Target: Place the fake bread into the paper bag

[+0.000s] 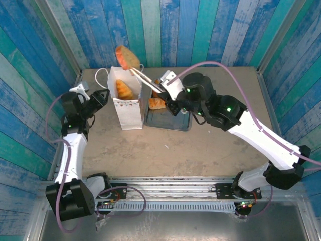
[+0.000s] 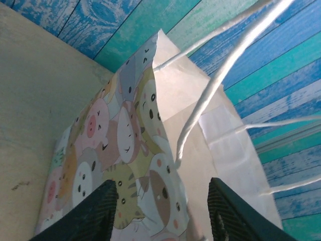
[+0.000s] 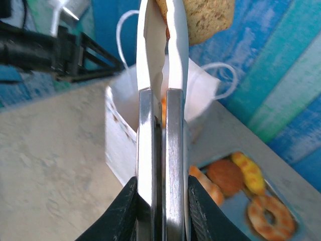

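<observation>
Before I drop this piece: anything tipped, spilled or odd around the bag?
Nothing stands out. The paper bag stands upright, mouth open, a croissant inside. The tongs in the right gripper hold a bun raised above it; other pastries sit in the tray.

No text can be read (the paper bag (image 2: 125, 150) bears cartoon animal faces).

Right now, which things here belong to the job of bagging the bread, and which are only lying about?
Belong to the job: paper bag, tongs in the right gripper, bread held by them, croissant inside the bag, more bread waiting beside it, left gripper open at the bag.
Just lying about: grey tray, purple cable.
</observation>
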